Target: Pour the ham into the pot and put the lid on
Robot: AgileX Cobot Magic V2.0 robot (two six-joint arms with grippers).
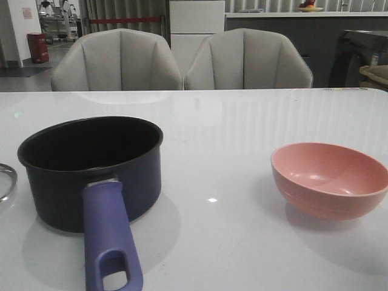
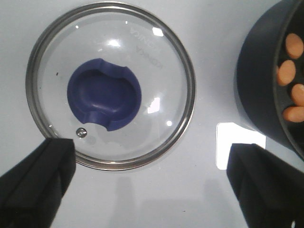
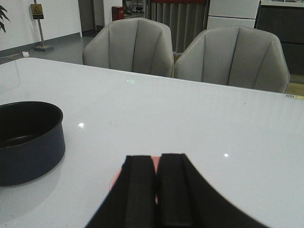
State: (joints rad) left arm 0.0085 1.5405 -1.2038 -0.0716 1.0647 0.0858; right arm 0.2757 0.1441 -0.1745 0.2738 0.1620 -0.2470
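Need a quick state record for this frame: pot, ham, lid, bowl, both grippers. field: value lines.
pot: dark navy saucepan upright on the white table, purple handle toward the camera
ham: orange-pink chunks inside the pot, seen in the left wrist view
lid: glass lid flat on the table beside the pot, blue knob up, not on the pot
bowl: pink bowl on the robot's right, looks empty
left gripper: open, above the lid's near edge, not touching it
right gripper: fingers closed together, holding nothing, on the near side of the bowl
step left: cover the pot
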